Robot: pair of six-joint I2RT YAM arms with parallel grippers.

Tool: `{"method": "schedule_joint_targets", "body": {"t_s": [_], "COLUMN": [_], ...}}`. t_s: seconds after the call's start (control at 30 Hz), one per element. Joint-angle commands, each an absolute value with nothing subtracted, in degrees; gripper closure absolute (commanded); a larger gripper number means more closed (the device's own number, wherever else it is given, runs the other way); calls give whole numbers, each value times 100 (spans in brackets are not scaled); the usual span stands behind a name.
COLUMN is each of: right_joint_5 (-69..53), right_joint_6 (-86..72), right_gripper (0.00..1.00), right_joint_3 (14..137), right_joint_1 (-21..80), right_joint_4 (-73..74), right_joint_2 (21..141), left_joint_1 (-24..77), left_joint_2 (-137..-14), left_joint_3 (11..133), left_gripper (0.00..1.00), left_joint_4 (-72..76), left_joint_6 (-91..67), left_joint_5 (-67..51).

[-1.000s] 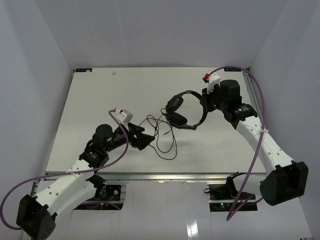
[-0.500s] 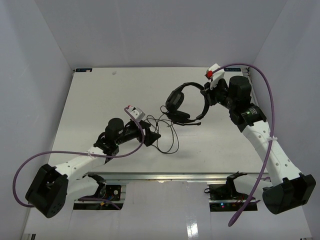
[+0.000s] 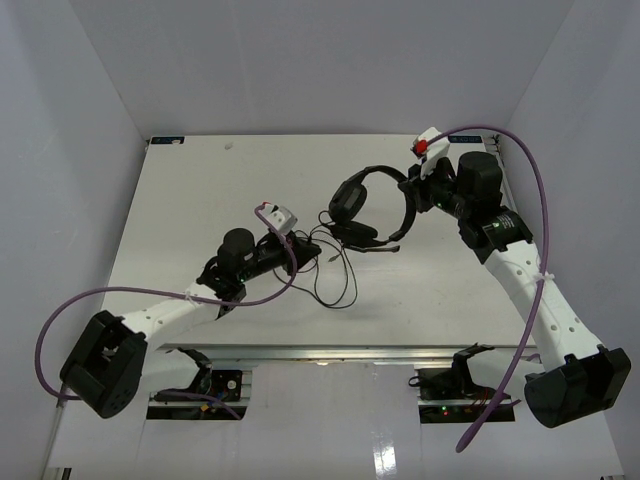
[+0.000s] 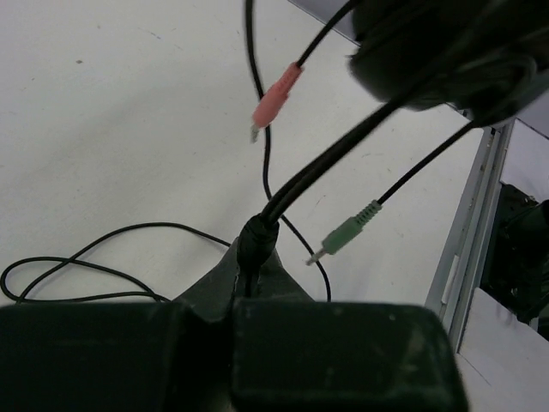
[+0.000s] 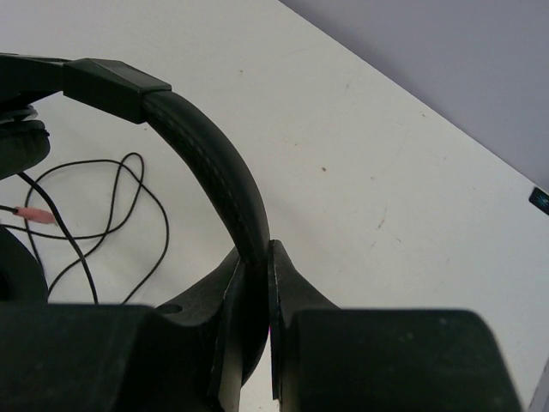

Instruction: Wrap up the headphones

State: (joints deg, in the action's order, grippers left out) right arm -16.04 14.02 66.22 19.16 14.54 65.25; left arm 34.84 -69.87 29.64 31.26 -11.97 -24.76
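The right hand (image 5: 256, 266) clamped the stiff headband (image 5: 214, 163) of the headphones (image 3: 347, 207), raised over the desk (image 3: 190, 190); the left hand (image 4: 254, 266) pinched — apparently — their cord at its thick joint (image 4: 326, 163). The limp, light cord (image 3: 335, 290) wanted gripping near its plugs (image 4: 276, 90).

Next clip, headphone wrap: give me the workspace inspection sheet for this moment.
Surface: flat white table, metal rail along the near edge.
Job's things: headphones held by the headband; cord not wrapped, thin loops lying loose on the table; pink plug and green plug free.
Clutter: nothing seen.
Grippers: right claw shut on the headband; left claw shut on the cord at a thick joint.
Cables: purple arm cables arc beside each arm.
Surroundings: plain white walls on three sides.
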Motion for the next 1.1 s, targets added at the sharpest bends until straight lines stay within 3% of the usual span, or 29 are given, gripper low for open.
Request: {"method": "schedule_joint_targets", "body": {"t_s": [0.0,0.27,0.33,0.53,0.63,0.8,0.87,0.97,1.07], "right_joint_5": [-579,-104,-242,-1161,-1608,-2218,-2767,-3604,-3873], "right_joint_6": [1113,688,634,757,814,715,693,1007,1401], "right_gripper": [92,92,92,92,92,92,92,92,92], "right_joint_3": [6740,6653,6645,6541,6536,6797,6927,6936,6971], "right_joint_1": [1769,1431,1348,1248,1248,1240,1238,1222,1219], "right_joint_4": [1239,1228,1230,1195,1205,1247,1276,1304,1494], "right_joint_2": [6571,6744,6742,6375,6211,5962,5930,5856,5946], "left_joint_1": [3533,3513,3499,3258,2884,1440,1251,1204,1204], "left_joint_2": [-5867,-3644,-3654,-4940,-5711,-7028,-7361,-7570,-7162], "left_joint_3": [3087,3464,3564,4113,4442,4975,5207,5670,5696], "left_gripper": [100,100,100,100,100,100,77,3,2], "left_joint_4": [2859,693,72,-390,-395,-284,-327,-808,-851], "left_joint_6": [-1347,-926,-973,-1420,-1547,-1980,-2024,-2100,-2064], "left_joint_5": [-2541,-995,323,1385,1173,57,-249,-355,-636]}}
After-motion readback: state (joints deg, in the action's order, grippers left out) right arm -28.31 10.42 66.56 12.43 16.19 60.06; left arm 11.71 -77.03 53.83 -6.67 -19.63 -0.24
